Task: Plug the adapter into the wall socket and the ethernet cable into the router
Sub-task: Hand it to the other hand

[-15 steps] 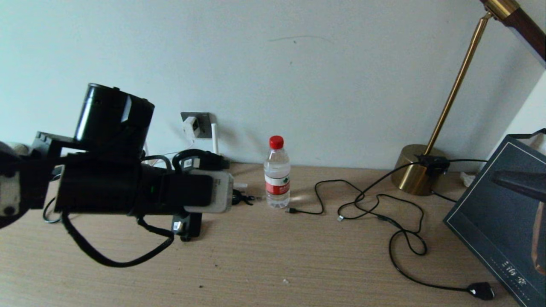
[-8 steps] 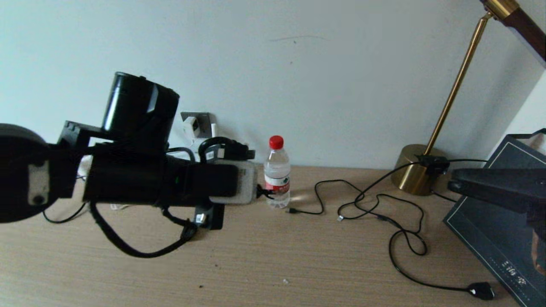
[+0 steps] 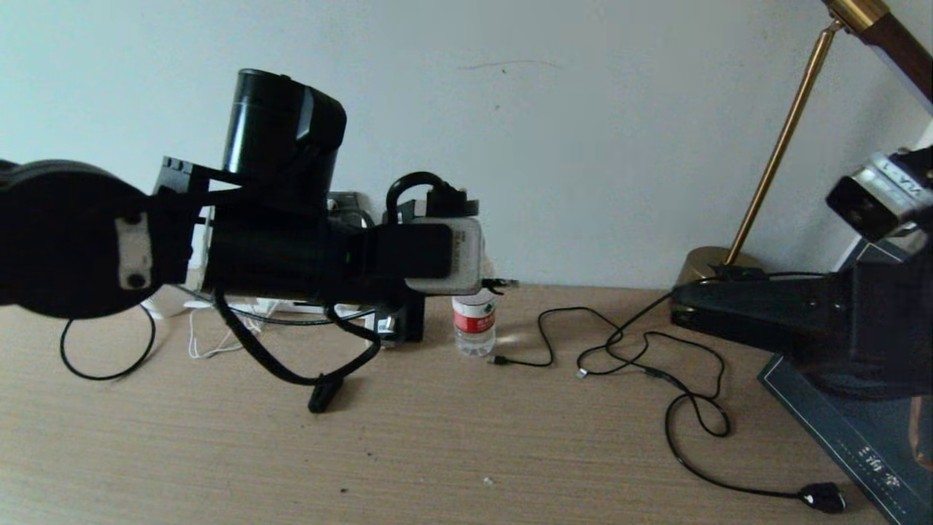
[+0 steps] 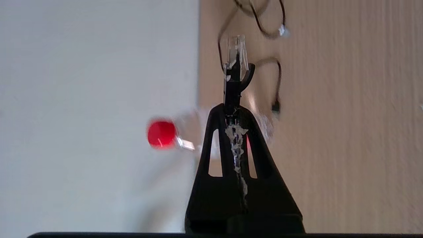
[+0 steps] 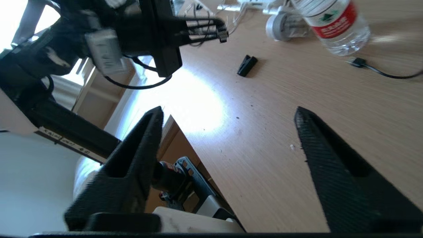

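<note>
My left gripper [image 4: 232,107] is shut on the ethernet cable's black plug, and the clear tip [image 4: 236,53] sticks out past the fingertips. In the head view this gripper [image 3: 487,281] hangs raised above the table, in front of the water bottle, with the plug [image 3: 503,281] pointing right. The left arm hides the adapter and most of the wall socket [image 3: 350,200]. A white edge of the router [image 3: 273,304] peeks out under the arm. My right gripper [image 5: 228,112] is open and empty, low over the table at the right [image 3: 700,306].
A red-capped water bottle [image 3: 474,324] stands mid-table. Thin black cables [image 3: 656,372] sprawl to its right, ending in a flat oval piece [image 3: 824,497]. A brass lamp [image 3: 780,146] and a dark box [image 3: 860,445] sit far right. A small black piece [image 3: 321,399] lies near the front.
My left arm has risen and swung right, carrying the plug up level with the bottle's top. My right arm has come in from the right edge, reaching leftward over the table.
</note>
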You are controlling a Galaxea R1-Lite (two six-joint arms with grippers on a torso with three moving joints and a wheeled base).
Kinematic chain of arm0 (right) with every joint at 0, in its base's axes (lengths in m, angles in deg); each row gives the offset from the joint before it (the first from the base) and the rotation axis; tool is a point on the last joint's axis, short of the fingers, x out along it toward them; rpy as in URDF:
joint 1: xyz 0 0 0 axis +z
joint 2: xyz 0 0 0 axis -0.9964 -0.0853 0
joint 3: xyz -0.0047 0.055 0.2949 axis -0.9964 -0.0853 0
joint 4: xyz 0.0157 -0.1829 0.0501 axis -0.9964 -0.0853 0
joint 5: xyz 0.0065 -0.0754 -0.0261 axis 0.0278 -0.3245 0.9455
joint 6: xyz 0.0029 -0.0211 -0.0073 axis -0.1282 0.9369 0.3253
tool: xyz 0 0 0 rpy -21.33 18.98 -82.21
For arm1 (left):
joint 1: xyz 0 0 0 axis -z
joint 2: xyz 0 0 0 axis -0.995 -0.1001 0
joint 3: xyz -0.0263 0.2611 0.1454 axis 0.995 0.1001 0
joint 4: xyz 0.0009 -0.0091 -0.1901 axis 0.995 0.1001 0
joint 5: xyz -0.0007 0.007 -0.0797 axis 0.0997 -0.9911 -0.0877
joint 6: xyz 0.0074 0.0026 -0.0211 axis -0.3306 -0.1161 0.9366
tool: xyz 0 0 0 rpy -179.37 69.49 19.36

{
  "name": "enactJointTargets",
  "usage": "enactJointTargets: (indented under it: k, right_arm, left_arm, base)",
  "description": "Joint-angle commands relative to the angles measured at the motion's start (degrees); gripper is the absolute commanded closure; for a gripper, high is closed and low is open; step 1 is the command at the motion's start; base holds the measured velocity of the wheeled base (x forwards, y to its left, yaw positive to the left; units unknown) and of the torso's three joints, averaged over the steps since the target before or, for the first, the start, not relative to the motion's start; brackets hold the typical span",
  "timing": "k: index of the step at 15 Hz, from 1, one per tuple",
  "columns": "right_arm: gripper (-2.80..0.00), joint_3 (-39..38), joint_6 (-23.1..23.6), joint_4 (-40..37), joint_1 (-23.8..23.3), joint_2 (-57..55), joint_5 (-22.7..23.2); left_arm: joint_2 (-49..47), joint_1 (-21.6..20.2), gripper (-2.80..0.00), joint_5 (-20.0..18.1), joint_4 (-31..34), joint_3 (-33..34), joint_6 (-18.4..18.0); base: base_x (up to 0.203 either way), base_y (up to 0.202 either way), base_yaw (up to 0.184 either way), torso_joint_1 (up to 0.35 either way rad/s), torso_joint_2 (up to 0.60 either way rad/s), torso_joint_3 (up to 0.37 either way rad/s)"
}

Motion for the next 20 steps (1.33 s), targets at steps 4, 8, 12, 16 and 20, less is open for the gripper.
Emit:
enactJointTargets:
  k: [4,8,12,16,20]
  right_arm:
    - [-2.8,0.72,-0.22,5.35,2.37,-7.03,0.07]
    - [-2.8,2.57,0.0,5.44,6.24,-10.05,-0.82]
    - [-2.8,4.44,0.11,5.51,8.91,-13.46,-3.52]
    - [-2.8,7.11,0.19,5.48,8.94,-16.01,-4.18]
    - [-2.8,9.39,0.28,6.14,8.94,-18.5,-5.4]
  left_arm:
    - [-1.97,3.35,0.0,1.56,0.25,-1.81,0.8]
    - [-2.33,3.8,0.0,1.88,-0.07,-1.81,0.81]
    - [-2.24,3.8,0.0,1.88,-0.25,-1.72,0.81]
    - [-1.97,4.44,0.0,1.96,-0.22,-1.61,0.81]
    - [-1.28,4.59,0.0,1.96,-0.16,-1.03,0.81]
  base:
    - [0.0,0.0,0.0,0.0,0.0,0.0]
    - [0.0,0.0,0.0,0.0,0.0,0.0]
    - [0.0,0.0,0.0,0.0,0.0,0.0]
    - [0.0,0.0,0.0,0.0,0.0,0.0]
    - [0.0,0.0,0.0,0.0,0.0,0.0]
